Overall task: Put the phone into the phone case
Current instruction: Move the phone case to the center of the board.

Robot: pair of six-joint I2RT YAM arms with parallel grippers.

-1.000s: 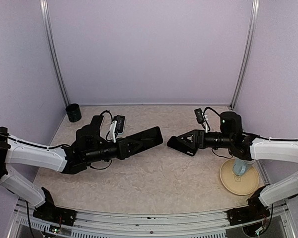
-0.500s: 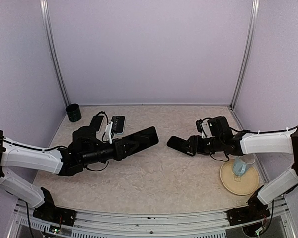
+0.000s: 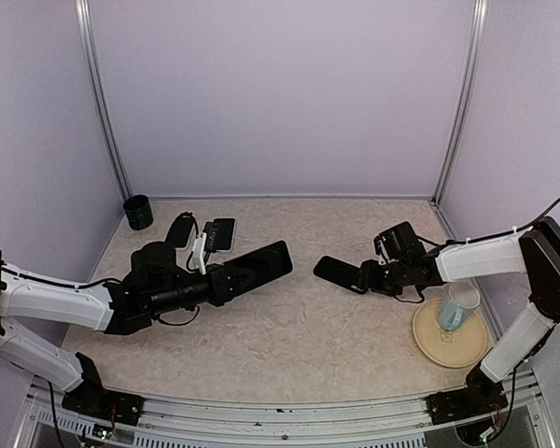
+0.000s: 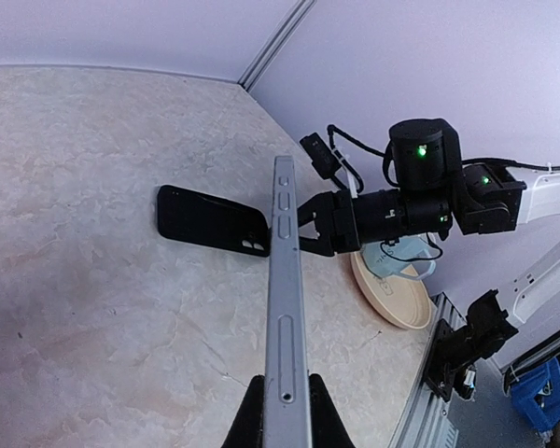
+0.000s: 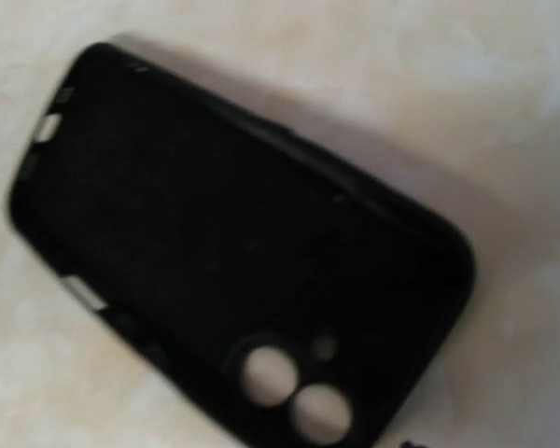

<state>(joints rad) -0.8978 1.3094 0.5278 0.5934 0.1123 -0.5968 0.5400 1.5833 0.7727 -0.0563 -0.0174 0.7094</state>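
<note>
My left gripper (image 3: 217, 283) is shut on the lower end of the phone (image 3: 259, 265) and holds it above the table, pointing right toward the case. In the left wrist view the phone (image 4: 282, 271) shows edge-on as a silver strip clamped between my fingers (image 4: 245, 425). The black phone case (image 3: 339, 273) lies open side up on the table, its camera holes showing tabletop in the right wrist view (image 5: 233, 252). My right gripper (image 3: 366, 277) sits low at the case's right end. Its jaws look spread and empty, and its fingers are out of its own view.
A beige plate (image 3: 448, 347) with a pale blue cup (image 3: 459, 305) stands at the right front, close under my right forearm. A small black cup (image 3: 138, 212) stands in the back left corner. Purple walls close the table on three sides.
My right arm has dropped from a raised pose to low beside the case, which has stayed put. My left arm has drawn back slightly left with the phone.
</note>
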